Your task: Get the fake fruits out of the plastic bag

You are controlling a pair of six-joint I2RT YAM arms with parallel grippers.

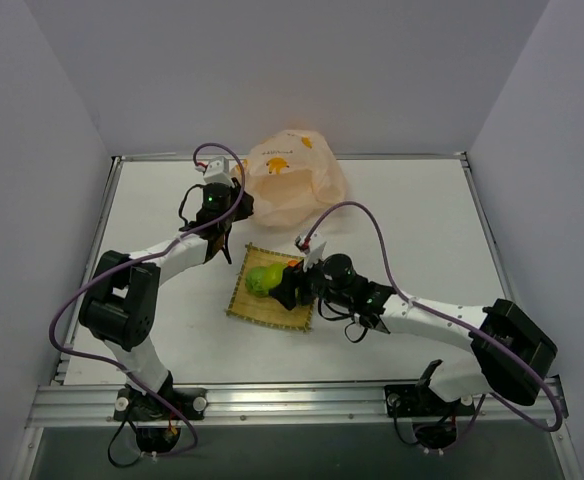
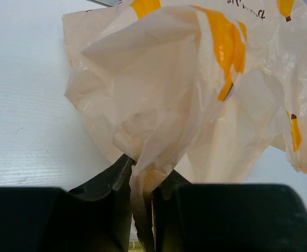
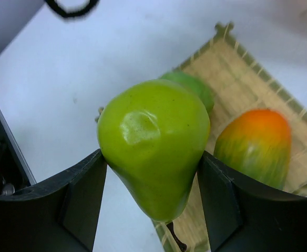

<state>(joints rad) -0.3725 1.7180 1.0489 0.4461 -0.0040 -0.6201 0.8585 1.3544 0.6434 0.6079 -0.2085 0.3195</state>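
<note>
Fake pear [image 3: 153,147] clamped in right jaws | mango [image 3: 254,147], round green fruit [image 3: 194,88] on mat [image 3: 248,71] | plastic bag [image 2: 185,100] pinched by left jaws

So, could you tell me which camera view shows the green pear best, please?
The right wrist view: the pear is large in the middle of the frame, held by the right gripper. The top view shows only a small green patch; the left wrist view shows just the plastic bag.

The plastic bag [image 2: 169,94] is thin, crinkled, translucent film with a soft sheen. The pear [image 3: 153,142] is smooth, glossy plastic with one shallow dent, and the mango [image 3: 256,144] shines likewise. The mat [image 3: 237,79] is rough woven straw, the table [image 2: 22,105] matt white.
</note>
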